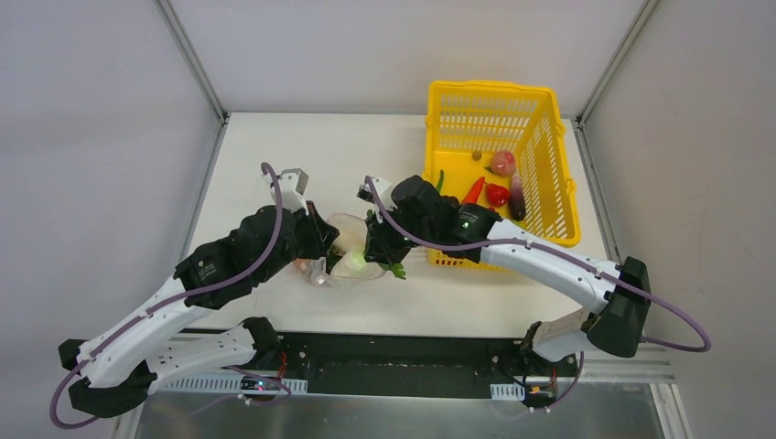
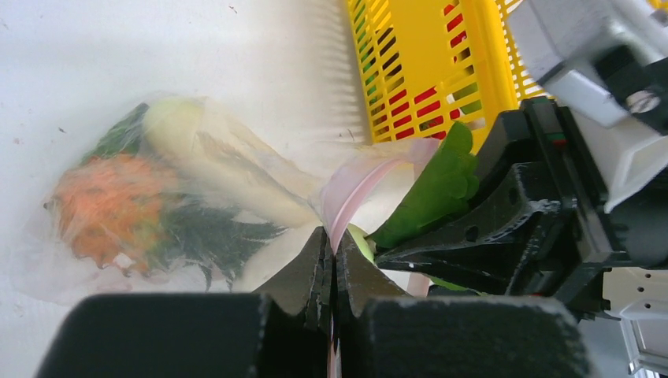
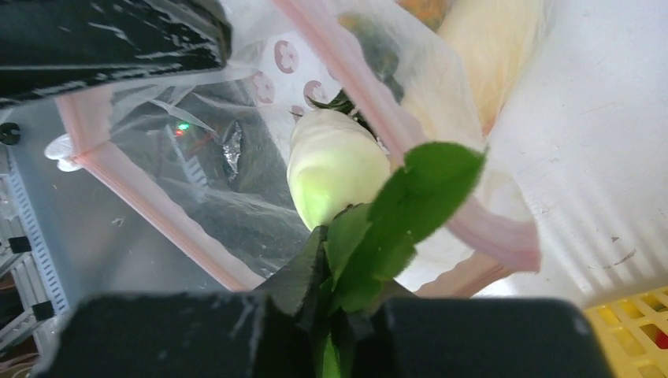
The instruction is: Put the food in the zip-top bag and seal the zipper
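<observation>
Left to right then: the left tool point(image 2: 332, 264) has its fingers pinched together on the pink zipper point(image 2: 356, 189), holding that side of the mouth up. The zip-top bag point(image 1: 346, 230) is clear and crinkly with pale pink dots; there's just the one, lying on the white surface point(image 1: 274, 146) between the two arms, close to the near edge, mouth gaping. Through the plastic I count three bits: an orange piece point(image 2: 98, 205), a dark green piece point(image 2: 209, 236), a long pale piece point(image 2: 213, 150). One white radish point(image 3: 335, 165) sits at the mouth, body between the two pink strips, green leaves point(image 3: 410, 201) sticking out. The right tool point(image 3: 327, 283) is clamped on those leaves. Right next to that arm is one yellow basket point(image 1: 494, 91), up by the far right corner; six things in it that I can make out: a long green piece, a red pointed piece point(image 1: 473, 190), a red round piece point(image 1: 497, 194), a pinkish piece point(image 1: 501, 163), a dark purple piece point(image 1: 517, 197), a tiny brown piece point(image 1: 476, 155). Bare surface shows left of the bag and beyond it; on the right the basket crowds things.
</observation>
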### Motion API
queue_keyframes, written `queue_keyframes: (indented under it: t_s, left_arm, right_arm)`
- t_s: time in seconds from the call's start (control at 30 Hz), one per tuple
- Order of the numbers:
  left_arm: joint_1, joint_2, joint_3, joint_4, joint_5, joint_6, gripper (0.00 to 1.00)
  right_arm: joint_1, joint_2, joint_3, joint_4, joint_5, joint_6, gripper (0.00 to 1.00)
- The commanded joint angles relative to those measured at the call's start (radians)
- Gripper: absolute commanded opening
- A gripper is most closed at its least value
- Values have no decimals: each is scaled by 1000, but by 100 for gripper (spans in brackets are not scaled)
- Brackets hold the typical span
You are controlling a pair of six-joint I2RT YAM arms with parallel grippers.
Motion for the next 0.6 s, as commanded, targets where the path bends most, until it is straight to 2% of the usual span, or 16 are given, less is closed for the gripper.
queue_keyframes:
  t_s: [0.0,0.13,0.33,0.57]
  left_arm:
    - [4,10,5,45,19,-18,1]
    - [3,18,7,44,29,-20,1]
    - [4,17,6,49,25,-21,1]
    - [4,16,11,70,37,-34,1]
  right_arm:
    - [2,-78,-11,77,5,35,5]
    - [2,-116,-37,134,12,58,0]
    - [1,-163,-85,242,86,114,0]
    - [3,-200,-242,586,175,277,0]
